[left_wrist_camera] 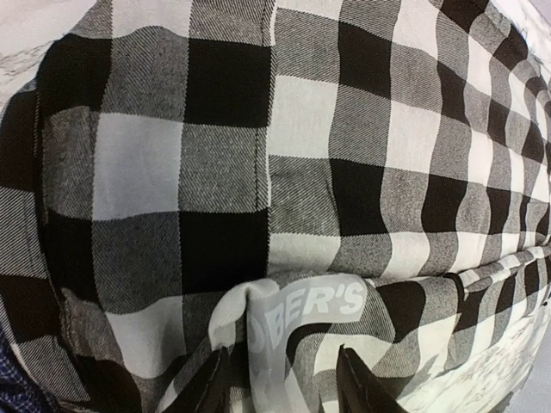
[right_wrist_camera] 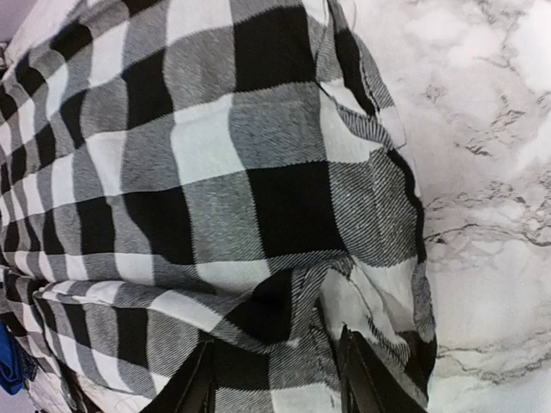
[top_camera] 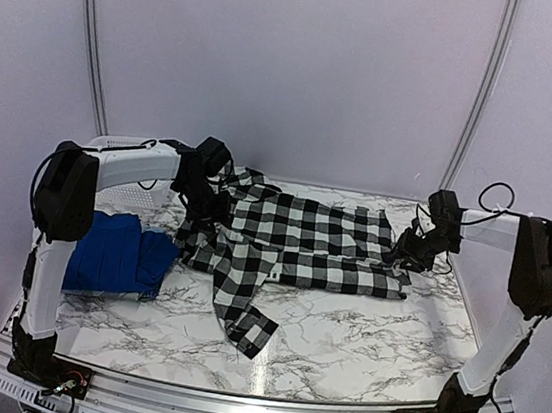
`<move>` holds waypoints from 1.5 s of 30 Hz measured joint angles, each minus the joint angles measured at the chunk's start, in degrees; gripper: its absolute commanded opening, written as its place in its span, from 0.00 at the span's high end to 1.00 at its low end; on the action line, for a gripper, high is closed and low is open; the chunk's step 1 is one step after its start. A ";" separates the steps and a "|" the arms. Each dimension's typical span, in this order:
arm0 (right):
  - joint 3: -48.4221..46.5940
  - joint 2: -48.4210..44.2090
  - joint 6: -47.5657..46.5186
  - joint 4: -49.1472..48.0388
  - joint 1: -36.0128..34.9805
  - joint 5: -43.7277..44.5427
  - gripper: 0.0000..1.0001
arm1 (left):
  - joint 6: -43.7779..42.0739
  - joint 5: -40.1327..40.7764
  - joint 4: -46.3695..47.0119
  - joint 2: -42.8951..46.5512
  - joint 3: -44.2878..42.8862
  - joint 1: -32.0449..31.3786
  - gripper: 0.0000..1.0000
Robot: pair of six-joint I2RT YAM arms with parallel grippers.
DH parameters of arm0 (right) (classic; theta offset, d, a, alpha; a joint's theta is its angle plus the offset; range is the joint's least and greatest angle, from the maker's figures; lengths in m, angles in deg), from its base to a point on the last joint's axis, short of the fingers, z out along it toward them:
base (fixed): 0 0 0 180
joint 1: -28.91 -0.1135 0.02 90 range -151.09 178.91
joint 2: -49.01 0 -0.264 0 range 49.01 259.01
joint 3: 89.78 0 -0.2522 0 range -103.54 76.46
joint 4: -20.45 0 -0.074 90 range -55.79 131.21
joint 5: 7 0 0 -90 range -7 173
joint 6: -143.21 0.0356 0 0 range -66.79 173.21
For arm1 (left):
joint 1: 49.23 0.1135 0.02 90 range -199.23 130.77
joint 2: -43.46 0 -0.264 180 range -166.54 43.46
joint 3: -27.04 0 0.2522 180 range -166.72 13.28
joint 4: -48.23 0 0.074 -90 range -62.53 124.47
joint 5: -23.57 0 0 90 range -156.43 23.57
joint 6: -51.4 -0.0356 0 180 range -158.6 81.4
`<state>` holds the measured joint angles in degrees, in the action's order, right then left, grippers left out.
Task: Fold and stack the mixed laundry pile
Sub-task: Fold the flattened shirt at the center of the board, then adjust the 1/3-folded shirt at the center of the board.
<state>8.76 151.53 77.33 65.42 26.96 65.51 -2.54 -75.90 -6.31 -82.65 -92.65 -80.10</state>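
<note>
The black-and-white buffalo-check flannel shirt [top_camera: 302, 240] lies spread across the marble table [top_camera: 361, 338], with one sleeve trailing toward the front. My left gripper [top_camera: 205, 213] is at its left end, open over bunched collar cloth beside a grey label [left_wrist_camera: 318, 305]; it also shows in the left wrist view [left_wrist_camera: 280, 383]. My right gripper [top_camera: 406, 255] is at the shirt's right end and is open over a puckered fold of the hem; it also shows in the right wrist view [right_wrist_camera: 275, 379]. A royal-blue shirt [top_camera: 114, 252] lies folded at the left. The pale blue T-shirt is out of view.
A white lattice basket [top_camera: 113, 141] stands at the back left behind my left arm. A scrap of small-checked navy cloth [left_wrist_camera: 10, 387] shows at the left wrist view's lower left corner. Pale walls close in the table on three sides.
</note>
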 measured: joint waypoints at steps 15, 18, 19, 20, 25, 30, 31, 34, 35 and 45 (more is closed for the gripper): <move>8.41 -7.52 -2.60 -7.34 -4.20 -8.76 0.63 | -4.20 -0.55 1.51 11.02 17.03 0.13 0.78; 9.77 -3.52 -2.25 -9.62 -4.70 -9.31 0.65 | -4.46 -0.50 2.93 9.05 17.25 0.11 0.82; 10.34 -2.40 -2.10 -10.14 -4.68 -9.27 0.65 | -4.52 -0.31 3.50 8.55 17.51 0.13 0.83; 11.13 -1.55 -2.03 -10.67 -4.68 -9.20 0.65 | -4.63 -0.04 3.80 8.20 17.77 0.13 0.85; 14.71 -2.19 -1.60 -14.47 -3.78 -9.16 0.65 | -4.59 0.70 6.32 7.02 21.64 0.11 0.85; 19.45 -6.25 -1.70 -16.00 -1.88 -9.44 0.59 | -4.50 0.66 9.66 9.16 25.11 0.11 0.68; 19.67 -6.82 -1.77 -15.63 -1.62 -9.44 0.57 | -4.46 0.61 9.90 9.46 25.33 0.04 0.60; 19.10 -8.98 -3.30 -12.68 -2.05 -9.25 0.50 | -4.46 0.52 10.32 10.43 25.42 -0.44 0.45; 18.53 -9.99 -3.91 -11.56 -2.47 -9.07 0.49 | -4.50 0.55 10.34 11.04 25.44 -0.55 0.41; 13.86 -28.68 -9.49 -8.46 -26.12 -6.25 0.45 | -3.41 2.27 10.84 26.93 28.28 -0.61 0.12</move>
<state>22.61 122.86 67.84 56.96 0.84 59.25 -5.95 -73.63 4.54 -55.72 -64.36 -80.71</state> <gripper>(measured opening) 0.548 0.826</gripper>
